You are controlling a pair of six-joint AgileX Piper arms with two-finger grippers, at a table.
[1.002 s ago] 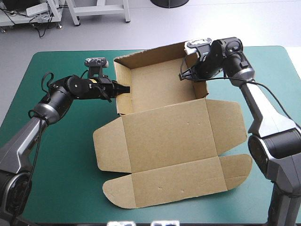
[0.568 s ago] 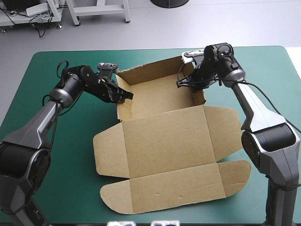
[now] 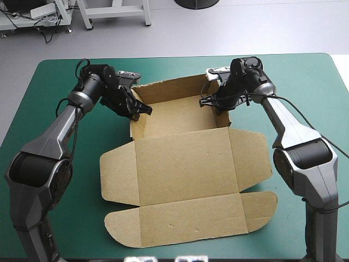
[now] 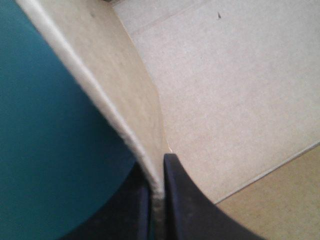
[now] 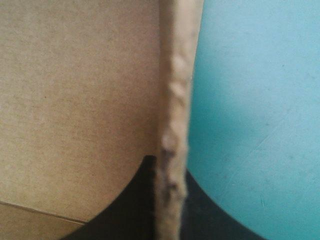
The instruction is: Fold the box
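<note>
Box (image 3: 180, 113): mid-table on the cover (image 3: 54, 180), far half a raised tray, lid (image 3: 185, 164) flat toward the near edge.
Left gripper (image 3: 145, 111): fingers clamped on the left wall (image 4: 100, 85), holding it upright.
Right gripper (image 3: 208, 101): pinching the right wall (image 5: 175, 100), likely to steady the tray.

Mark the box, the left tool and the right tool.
box (image 3: 185, 164): high view, on the flat lid panel.
left tool (image 3: 145, 111): high view, between its fingertips at the box's left wall.
right tool (image 3: 207, 101): high view, between its fingertips at the box's right wall.
</note>
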